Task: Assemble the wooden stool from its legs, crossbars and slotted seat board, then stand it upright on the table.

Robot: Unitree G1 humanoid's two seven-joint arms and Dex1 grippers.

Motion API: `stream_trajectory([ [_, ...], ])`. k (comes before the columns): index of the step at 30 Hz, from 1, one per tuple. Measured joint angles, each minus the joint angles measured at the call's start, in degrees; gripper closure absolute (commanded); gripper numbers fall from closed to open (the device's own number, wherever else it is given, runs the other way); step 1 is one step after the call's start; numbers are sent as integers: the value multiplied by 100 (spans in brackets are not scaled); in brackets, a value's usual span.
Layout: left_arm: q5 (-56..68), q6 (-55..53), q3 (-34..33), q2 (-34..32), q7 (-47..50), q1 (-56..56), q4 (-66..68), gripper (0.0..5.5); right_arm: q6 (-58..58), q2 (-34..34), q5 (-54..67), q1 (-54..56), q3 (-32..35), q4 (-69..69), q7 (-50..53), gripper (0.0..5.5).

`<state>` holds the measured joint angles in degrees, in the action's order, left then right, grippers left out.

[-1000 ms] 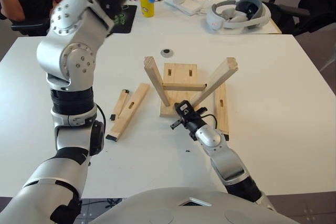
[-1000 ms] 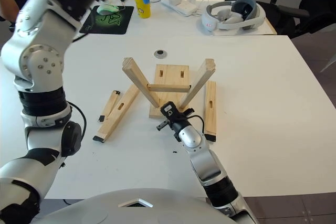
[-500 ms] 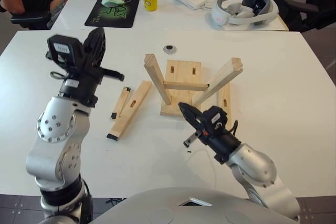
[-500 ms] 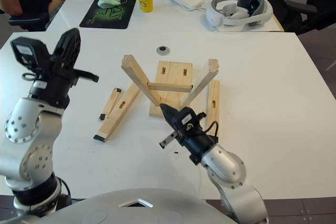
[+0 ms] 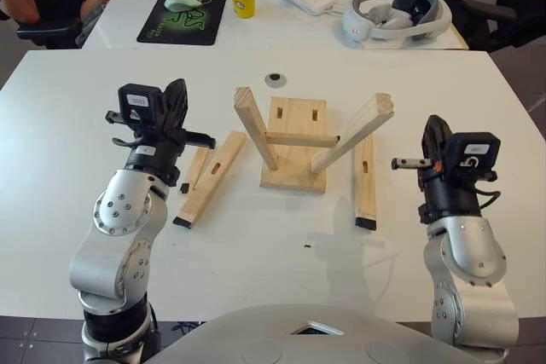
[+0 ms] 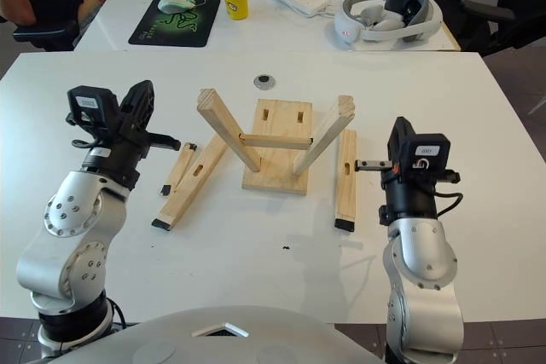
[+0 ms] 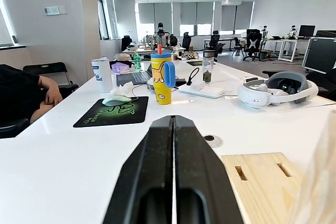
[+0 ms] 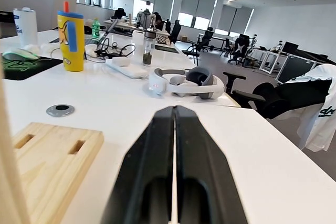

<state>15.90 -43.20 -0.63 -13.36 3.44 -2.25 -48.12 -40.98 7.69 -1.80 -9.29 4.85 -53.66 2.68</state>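
Leaning apart in a V, the first leg (image 5: 253, 130) and second leg (image 5: 351, 135) are joined by a crossbar (image 5: 300, 138), their lower ends on the seat board (image 5: 294, 166), which lies flat mid-table (image 5: 478, 83); whether they sit in its slots cannot be told. A third leg (image 5: 365, 181) lies flat just right of the board. To its left a fourth leg (image 5: 210, 178) and a short bar (image 5: 195, 168) lie side by side. The left fingers (image 7: 152, 150) are pressed together, empty, raised left of those pieces. The right fingers (image 8: 157, 129), likewise closed on nothing, are raised right of the third leg.
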Motion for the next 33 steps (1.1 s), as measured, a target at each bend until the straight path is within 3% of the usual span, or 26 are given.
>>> stream_trajectory([
  [6,38,-43,329,41,-255,-40,84,549,-242,-303,129,617,-289,240,33,550],
  [8,87,-101,841,-10,-507,-112,78,549,-186,-140,178,656,-959,222,-263,550],
  [11,-437,-182,1027,-361,-487,-172,78,549,-156,273,-53,518,-1475,156,-294,550],
  [16,-678,-295,1381,-541,-687,-391,212,549,-379,287,-172,267,-1434,350,-287,550],
  [19,-669,-465,1046,-433,-629,-264,315,549,-648,225,-262,111,-970,479,-123,550],
  [24,-767,-557,-152,-165,-216,68,400,549,-784,-86,-403,-278,-77,313,195,550],
  [27,-809,-469,-417,-41,-135,96,382,549,-740,-169,-372,-268,14,129,161,550],
  [29,-798,-209,-269,-21,-244,4,280,549,-541,-181,-255,-114,-176,1,19,550],
  [33,-777,17,1005,-88,-849,-352,120,549,-30,141,-276,99,-1359,-116,-493,550],
])
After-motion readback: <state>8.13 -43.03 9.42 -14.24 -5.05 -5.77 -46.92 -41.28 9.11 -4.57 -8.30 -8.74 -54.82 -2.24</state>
